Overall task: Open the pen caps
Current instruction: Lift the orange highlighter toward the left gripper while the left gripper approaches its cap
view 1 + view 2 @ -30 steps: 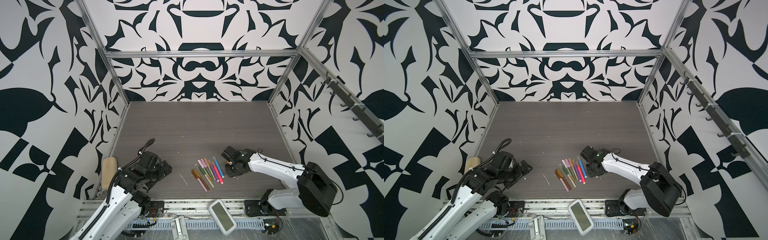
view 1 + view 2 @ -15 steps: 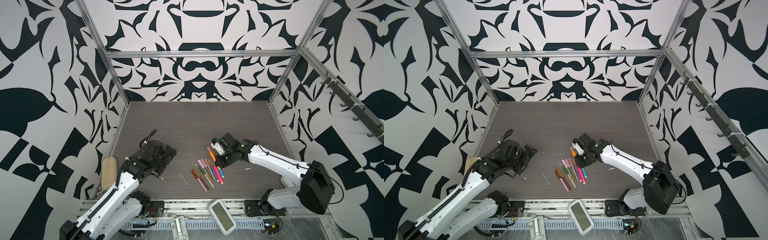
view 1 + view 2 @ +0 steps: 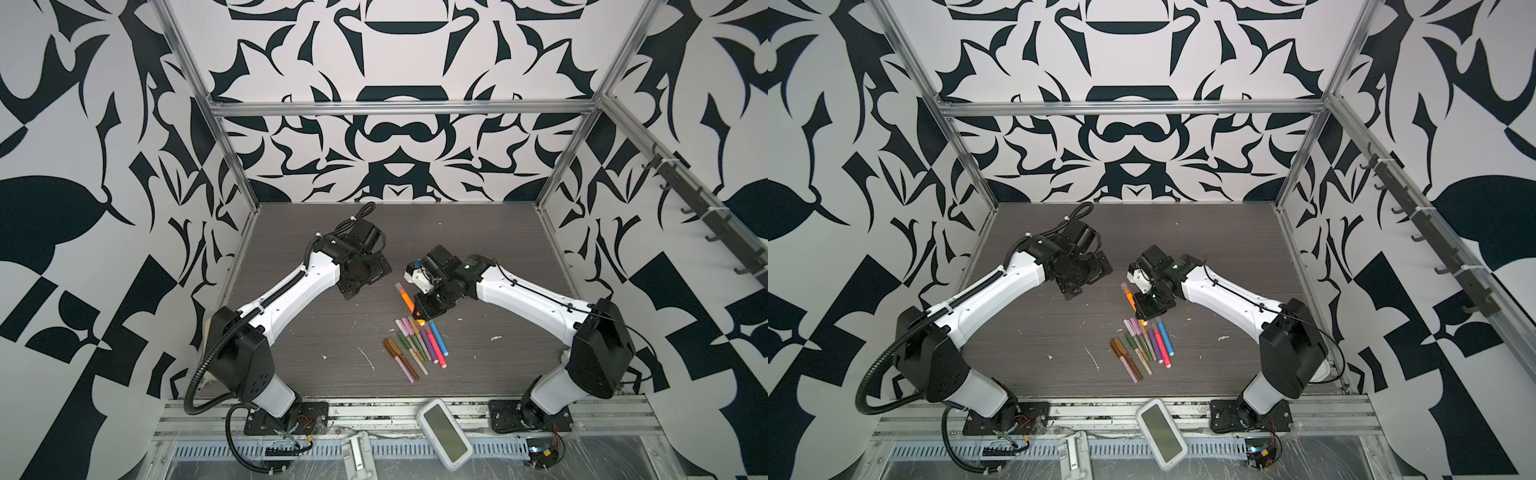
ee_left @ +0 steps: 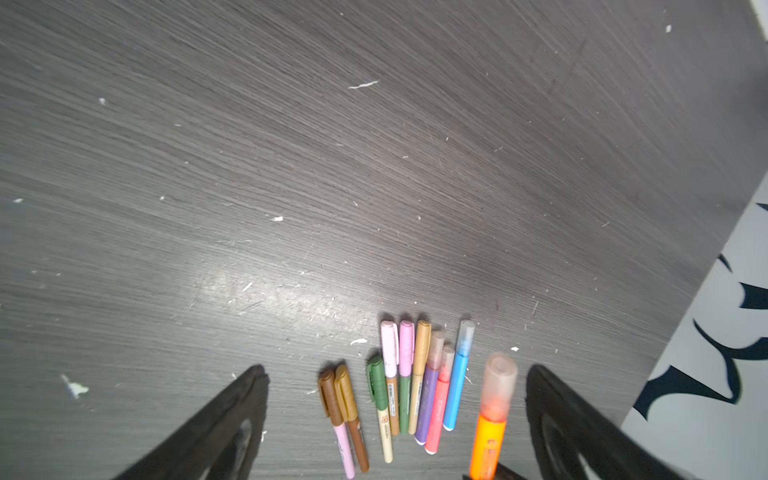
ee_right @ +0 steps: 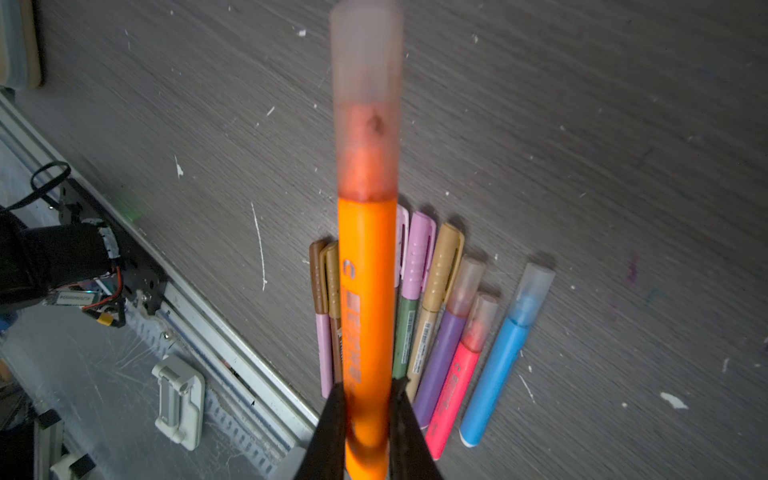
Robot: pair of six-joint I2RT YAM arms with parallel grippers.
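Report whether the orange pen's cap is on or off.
On: the translucent cap covers the tip of the orange pen, seated against its barrel, in the right gripper.

White shells, black joints on left arm (image 3: 291, 291) and right arm (image 3: 528, 301). Corrugated black conduit (image 3: 194, 376) on left; thin black cable (image 3: 540, 294) along right.

Frosted plastic cap (image 5: 365, 54), matt wood-grain table (image 4: 374, 166)

Ten pens (image 5: 440, 357), ten caps (image 5: 446, 266), one white handheld device (image 3: 444, 434).
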